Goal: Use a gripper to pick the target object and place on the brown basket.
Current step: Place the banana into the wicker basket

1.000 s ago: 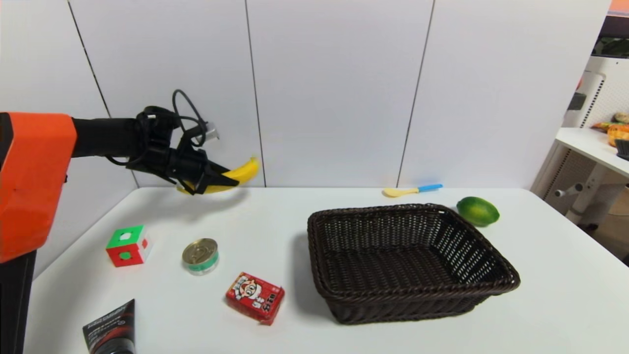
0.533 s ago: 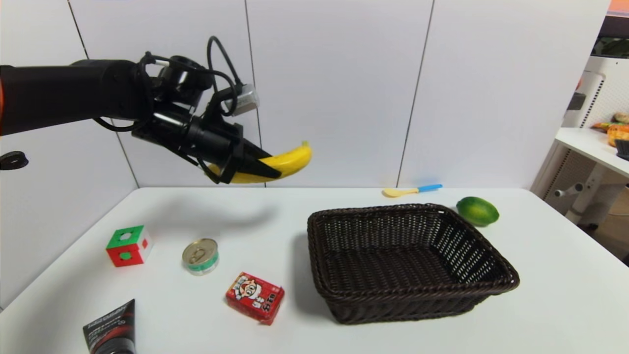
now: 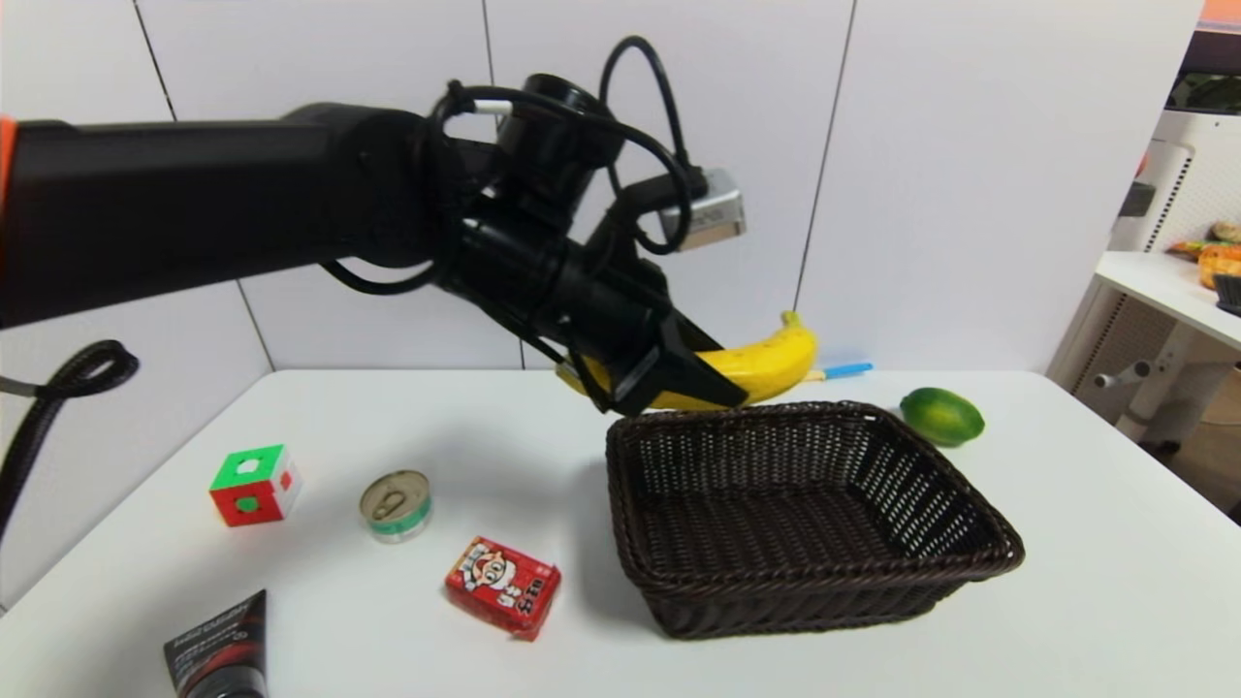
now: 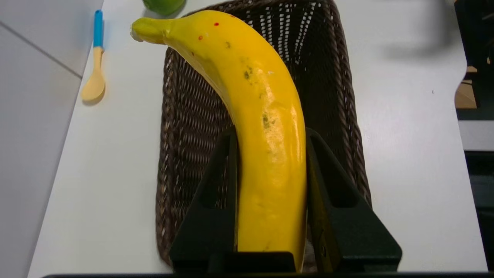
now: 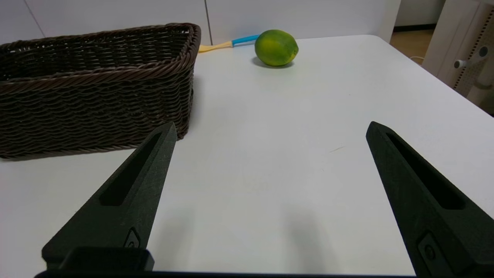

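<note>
My left gripper (image 3: 713, 383) is shut on the yellow banana (image 3: 761, 364) and holds it in the air well above the left part of the dark brown wicker basket (image 3: 970, 509). In the left wrist view the banana (image 4: 262, 116) sits clamped between both black fingers (image 4: 216, 200), its greenish stem pointing out over the basket (image 4: 181, 127). My right gripper (image 5: 270, 131) is open and empty, low over the table to the right of the basket (image 5: 96, 85); it does not show in the head view.
A green lime (image 3: 942, 415) lies behind the basket's right corner, a yellow spoon with blue handle (image 3: 845, 370) by the wall. Left of the basket stand a red carton (image 3: 502, 586), a tin can (image 3: 395, 504), a puzzle cube (image 3: 252, 484) and a black tube (image 3: 218, 650).
My left arm has swung to the right and forward with the banana, from over the table's far left to high over the basket's left part.
</note>
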Available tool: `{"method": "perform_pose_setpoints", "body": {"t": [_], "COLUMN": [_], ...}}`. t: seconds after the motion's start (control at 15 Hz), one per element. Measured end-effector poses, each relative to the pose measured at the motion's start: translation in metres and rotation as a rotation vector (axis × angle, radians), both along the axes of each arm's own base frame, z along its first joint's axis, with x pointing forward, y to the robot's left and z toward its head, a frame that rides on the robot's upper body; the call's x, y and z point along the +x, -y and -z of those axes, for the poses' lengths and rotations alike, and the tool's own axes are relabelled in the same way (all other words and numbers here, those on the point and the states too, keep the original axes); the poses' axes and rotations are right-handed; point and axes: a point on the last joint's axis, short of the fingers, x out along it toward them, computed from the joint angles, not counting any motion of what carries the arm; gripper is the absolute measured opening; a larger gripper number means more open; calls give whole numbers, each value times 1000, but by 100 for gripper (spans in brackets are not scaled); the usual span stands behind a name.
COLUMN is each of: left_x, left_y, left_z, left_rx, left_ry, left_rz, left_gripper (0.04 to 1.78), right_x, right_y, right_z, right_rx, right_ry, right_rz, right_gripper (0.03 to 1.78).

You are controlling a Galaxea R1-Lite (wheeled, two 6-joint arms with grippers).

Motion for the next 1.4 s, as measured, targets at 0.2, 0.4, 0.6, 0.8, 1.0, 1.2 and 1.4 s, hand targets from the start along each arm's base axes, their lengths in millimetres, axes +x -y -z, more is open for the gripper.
{"method": "perform_pose_setpoints", "body": {"t": [0.2,0.4,0.6,0.8,1.0,1.2,1.4], "left_x": [-1,5,12,15,10,-11,-46], "left_y": [42,66,79,81,63,17,-55], "left_z": [22,46,71,81,62,31,8], "left_rx": [-25,-31,-7,32,72,138,167], "left_ry": [-10,-9,-39,-36,-10,-10,-8], "left_rz": [23,46,48,8,-66,-168,-290], "left_gripper": [52,71,103,125,140,149,156], "right_x": [0,0,0,0,0,0,0], "right_y": [0,0,0,0,0,0,0], "right_z": [0,0,0,0,0,0,0], "right_rx": [0,0,0,0,0,0,0], "right_ry": [0,-1,-1,-1,0,0,0], "right_rz": [0,1,0,0,0,0,0], "right_gripper": [170,170,170,170,170,170,170]}}
